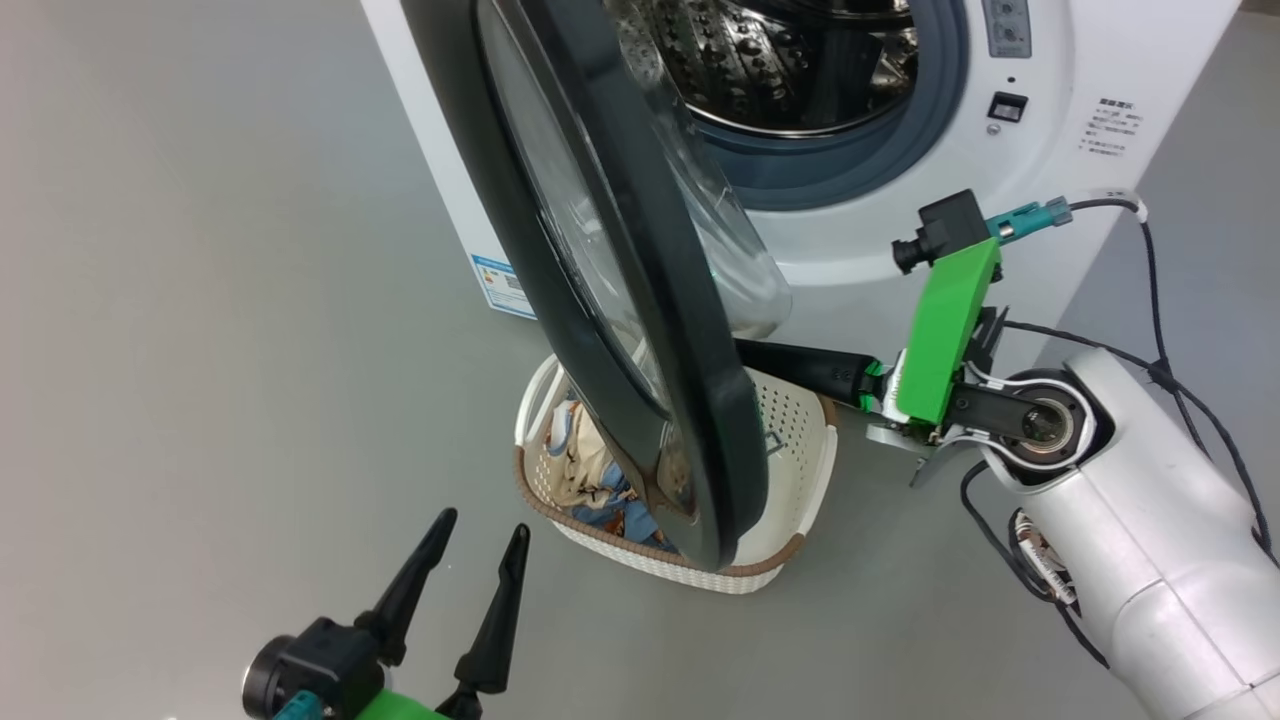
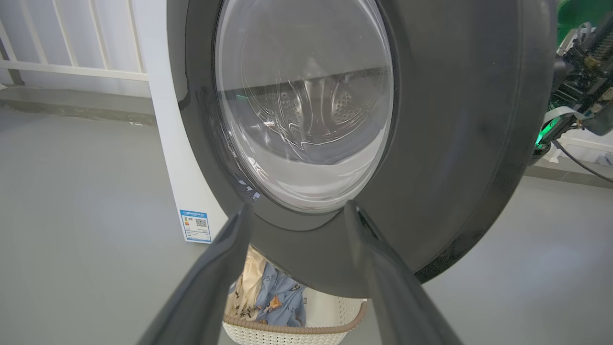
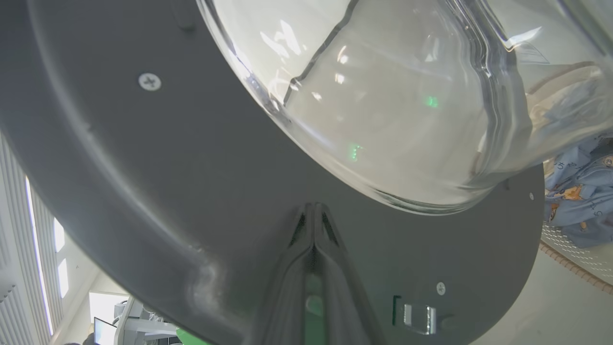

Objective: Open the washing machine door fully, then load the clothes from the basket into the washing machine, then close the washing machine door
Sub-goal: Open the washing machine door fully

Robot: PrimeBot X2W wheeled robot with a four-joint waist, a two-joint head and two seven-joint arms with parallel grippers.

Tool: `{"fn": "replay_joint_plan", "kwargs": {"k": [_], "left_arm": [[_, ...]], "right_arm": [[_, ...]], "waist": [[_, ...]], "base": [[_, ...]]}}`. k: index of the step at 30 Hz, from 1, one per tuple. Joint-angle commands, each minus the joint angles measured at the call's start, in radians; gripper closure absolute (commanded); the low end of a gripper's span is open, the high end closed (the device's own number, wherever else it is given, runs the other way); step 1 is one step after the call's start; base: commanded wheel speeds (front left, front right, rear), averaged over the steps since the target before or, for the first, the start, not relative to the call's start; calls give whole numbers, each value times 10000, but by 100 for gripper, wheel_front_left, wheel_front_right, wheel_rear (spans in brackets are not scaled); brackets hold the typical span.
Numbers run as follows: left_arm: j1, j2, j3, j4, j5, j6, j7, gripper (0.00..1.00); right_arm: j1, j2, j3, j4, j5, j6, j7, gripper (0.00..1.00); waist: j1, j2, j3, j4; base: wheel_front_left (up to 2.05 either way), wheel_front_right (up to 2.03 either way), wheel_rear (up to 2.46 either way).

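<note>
Near and low on the left of the head view: left gripper [image 1: 484, 522], spread wide, gripping nothing, well short of the basket [image 1: 800, 470]; just beyond, on the grey floor [image 1: 200, 300], the basket with the clothes [image 1: 590, 480] heaped inside; above it, swung partway out and edge-on, the washing machine door [image 1: 670, 300]; farther back, the washing machine [image 1: 1060, 90] with its steel drum [image 1: 780, 60]; from the right, right gripper [image 1: 790, 365] reaching behind the door's rim, tips hidden.

Through the left wrist view: spread fingers [image 2: 206, 287] framing the door's outer face [image 2: 455, 120], apart from it; below, basket rim [image 2: 287, 330] and blue-and-cream clothes [image 2: 278, 297]; left, energy label [image 2: 195, 225].

Along the right wrist view: right gripper [image 3: 313, 208] pressed together, pinching nothing, tips up against the door's dark inner face [image 3: 143, 191] below the glass bowl [image 3: 383, 120]; right, clothes [image 3: 579, 191] in the basket [image 3: 574, 258].
</note>
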Motion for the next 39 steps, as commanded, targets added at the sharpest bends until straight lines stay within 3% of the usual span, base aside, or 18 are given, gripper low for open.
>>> {"fn": "replay_joint_plan", "kwargs": {"k": [1,14,39], "left_arm": [[-16,72,336,-178,103,46,-92,0],[94,-11,786,-25,158,46,-92,0],[305,-278,1945,-178,354,46,-92,0]], "right_arm": [[162,276,141,-353,47,19,31,100],[326,906,420,-332,-2,19,150,100],[-75,1945,1020,-140,-21,19,558,100]], "waist": [[0,0,-79,102],[0,0,-173,838],[0,0,208,1084]], "base": [[0,0,0],[0,0,0],[0,0,0]]}}
